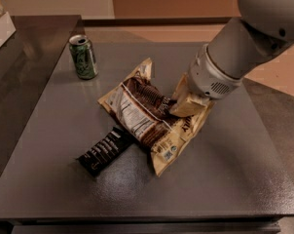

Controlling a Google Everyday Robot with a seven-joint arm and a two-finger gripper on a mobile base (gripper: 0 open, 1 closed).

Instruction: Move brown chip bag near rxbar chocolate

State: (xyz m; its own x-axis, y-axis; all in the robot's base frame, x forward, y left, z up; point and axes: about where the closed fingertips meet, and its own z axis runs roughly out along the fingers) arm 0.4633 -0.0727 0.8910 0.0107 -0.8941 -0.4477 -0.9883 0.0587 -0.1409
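Note:
The brown chip bag lies crumpled in the middle of the grey table, its white label panel facing left. The rxbar chocolate, a small black bar with white lettering, lies just left of the bag's lower part, its upper end touching or almost touching the bag. My gripper comes in from the upper right and is opening at the bag's right side.
A green can stands upright at the table's back left. A light box shows at the far left edge on a darker counter. The table's front edge runs along the bottom of the view.

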